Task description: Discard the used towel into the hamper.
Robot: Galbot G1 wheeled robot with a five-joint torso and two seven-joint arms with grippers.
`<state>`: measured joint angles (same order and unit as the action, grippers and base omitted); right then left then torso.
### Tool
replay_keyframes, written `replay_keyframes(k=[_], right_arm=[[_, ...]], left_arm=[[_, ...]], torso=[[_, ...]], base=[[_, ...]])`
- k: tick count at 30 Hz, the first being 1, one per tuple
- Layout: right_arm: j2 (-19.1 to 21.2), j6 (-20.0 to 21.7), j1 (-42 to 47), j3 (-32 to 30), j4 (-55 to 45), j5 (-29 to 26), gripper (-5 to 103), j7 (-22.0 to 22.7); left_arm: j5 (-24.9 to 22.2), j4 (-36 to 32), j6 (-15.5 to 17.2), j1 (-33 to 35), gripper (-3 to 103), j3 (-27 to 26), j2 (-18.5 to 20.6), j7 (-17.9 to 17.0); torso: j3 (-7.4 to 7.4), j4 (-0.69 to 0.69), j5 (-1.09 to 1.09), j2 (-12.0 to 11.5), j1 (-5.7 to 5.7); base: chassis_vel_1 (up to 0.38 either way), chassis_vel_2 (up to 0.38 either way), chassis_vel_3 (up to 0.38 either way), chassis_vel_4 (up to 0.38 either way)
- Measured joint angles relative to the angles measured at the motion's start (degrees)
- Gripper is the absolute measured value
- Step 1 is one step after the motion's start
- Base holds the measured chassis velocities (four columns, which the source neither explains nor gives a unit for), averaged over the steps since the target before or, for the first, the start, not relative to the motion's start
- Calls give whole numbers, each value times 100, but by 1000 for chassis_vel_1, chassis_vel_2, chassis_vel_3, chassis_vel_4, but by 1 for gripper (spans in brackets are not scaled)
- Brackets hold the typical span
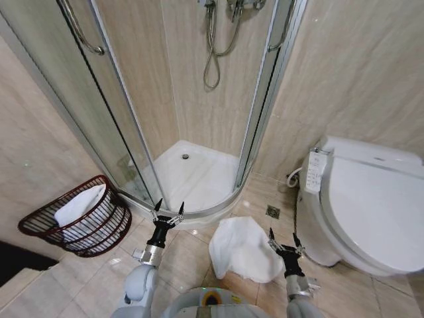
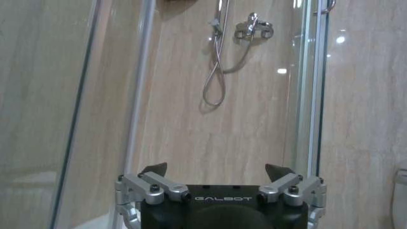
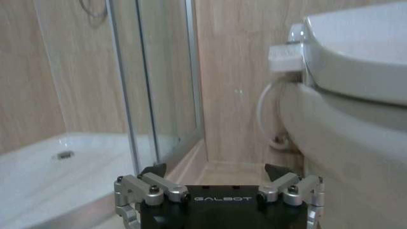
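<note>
You are looking down at a bathroom floor of glossy beige tiles. A white towel, soft and crumpled into a loose heap, lies on the tiles low in the middle of the head view. It sits between your two arms, nearer the right one.

Your right claw is just beside the towel's right edge, close to it but holding nothing. Its two dark fingers stand spread wide. Your left claw is to the towel's left, a little apart from it, also spread wide and holding nothing. It points toward the curved white rim of the shower tray.

The hamper stands on the floor at far left, against the tiled wall. It is a round basket of dark reddish-brown open wire weave, tilted toward you, with white cloth already inside. It is well apart from the towel, beyond the left claw.

Behind, curved glass shower doors in metal frames enclose the tray. A smooth white toilet, lid closed, fills the right side.
</note>
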<state>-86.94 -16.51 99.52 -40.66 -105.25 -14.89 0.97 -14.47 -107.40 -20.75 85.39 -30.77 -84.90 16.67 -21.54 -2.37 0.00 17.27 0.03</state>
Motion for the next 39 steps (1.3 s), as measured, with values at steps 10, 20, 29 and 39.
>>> replay_keyframes(k=[10,20,29,39], right_arm=[[160,536,-121,-101,98,-102,100,-221],[431,2447,-883,-315,444,-522,100,-1215],[634,3398,-1641,-152,1277,-111,100,-1161],[882,4347,-2166,-57,1794,342,100,-1907]], left_arm=[[-63,-8,1,19,100,-6,10,-10],[-142,21,-167,100,100,-33,13,-30],[-141,-91,-158,149,100,-52,-2,-52],[-116,-138,-59,99,100,-62,-5,-55]], torso=[[55,0,0,-60,-1],[44,0,0,-43,-2],[35,0,1,-28,-2],[28,0,0,-17,-3]], base=[[0,0,0,0],[0,0,0,0],[0,0,0,0],[0,0,0,0]])
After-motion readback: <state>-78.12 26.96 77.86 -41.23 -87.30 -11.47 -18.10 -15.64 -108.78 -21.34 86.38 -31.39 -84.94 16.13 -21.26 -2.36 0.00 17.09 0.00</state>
